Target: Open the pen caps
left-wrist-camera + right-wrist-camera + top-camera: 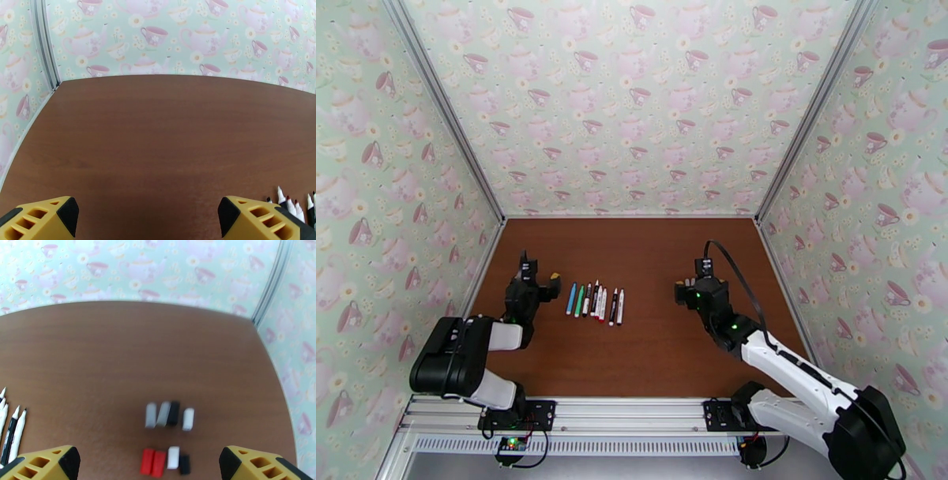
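1. The pen caps [173, 413] lie off the pens [594, 300], bunched in two short rows on the desk [118, 358] just ahead of the right pincer [147, 453], seemingly set aside to keep them clear.
2. Each cap lies flat, its long axis roughly 12 to 6 o'clock in the right wrist view; the open end is unclear.
3. The pens lie parallel, bare tips toward 12 o'clock.
4. The left pincer [146, 213], at the pens' 9 o'clock, and the right pincer both gape empty.

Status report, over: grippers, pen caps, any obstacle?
Both open, empty: left gripper, right gripper. Pen caps off, loose on table ahead of right gripper. Pens in a row. No obstacle seen.
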Robot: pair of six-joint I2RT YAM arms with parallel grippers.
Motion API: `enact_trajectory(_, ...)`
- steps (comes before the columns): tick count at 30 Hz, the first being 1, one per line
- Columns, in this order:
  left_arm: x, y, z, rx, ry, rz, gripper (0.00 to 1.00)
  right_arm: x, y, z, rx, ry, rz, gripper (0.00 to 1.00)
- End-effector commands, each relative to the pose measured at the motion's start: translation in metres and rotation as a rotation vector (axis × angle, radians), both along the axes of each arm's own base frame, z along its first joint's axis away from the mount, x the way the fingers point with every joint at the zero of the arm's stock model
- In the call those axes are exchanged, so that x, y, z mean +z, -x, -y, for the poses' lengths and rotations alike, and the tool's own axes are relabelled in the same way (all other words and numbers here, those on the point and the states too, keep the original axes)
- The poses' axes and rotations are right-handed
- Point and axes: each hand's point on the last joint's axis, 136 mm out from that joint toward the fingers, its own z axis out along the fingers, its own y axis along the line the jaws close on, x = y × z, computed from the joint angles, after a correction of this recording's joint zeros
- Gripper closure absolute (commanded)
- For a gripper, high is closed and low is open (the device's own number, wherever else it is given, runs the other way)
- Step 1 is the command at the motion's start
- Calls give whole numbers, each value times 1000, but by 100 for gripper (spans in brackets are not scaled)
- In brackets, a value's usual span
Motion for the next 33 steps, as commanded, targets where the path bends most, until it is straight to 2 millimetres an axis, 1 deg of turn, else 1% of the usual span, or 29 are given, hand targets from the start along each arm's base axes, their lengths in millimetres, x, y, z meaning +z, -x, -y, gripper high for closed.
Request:
enact_trajectory(1, -2, -4, 2, -19, 11, -21, 0, 23, -16, 0, 12, 26, 81, 0)
enact_trajectory(7, -1, -4, 1, -13, 10, -16, 0, 24, -29, 5, 7, 25, 105, 0)
enact_trajectory(12, -1, -4, 1, -13, 10, -18, 0, 18, -34, 15, -2, 73, 102, 0)
enact_trajectory(14, -1, -4, 1, -13, 10, -18, 0, 14, -36, 21, -10, 72, 107, 0)
enact_trajectory(18, -1, -4, 1, -13, 9, -19, 0, 4, -41, 41, -55, 31, 113, 0)
enact_trajectory(22, -1, -4, 1, -13, 9, -18, 0, -3, -45, 53, -81, 28, 129, 0)
enact_trajectory(33, -1, -4, 1, -13, 9, -17, 0, -14, -60, 58, -47, 29, 160, 0)
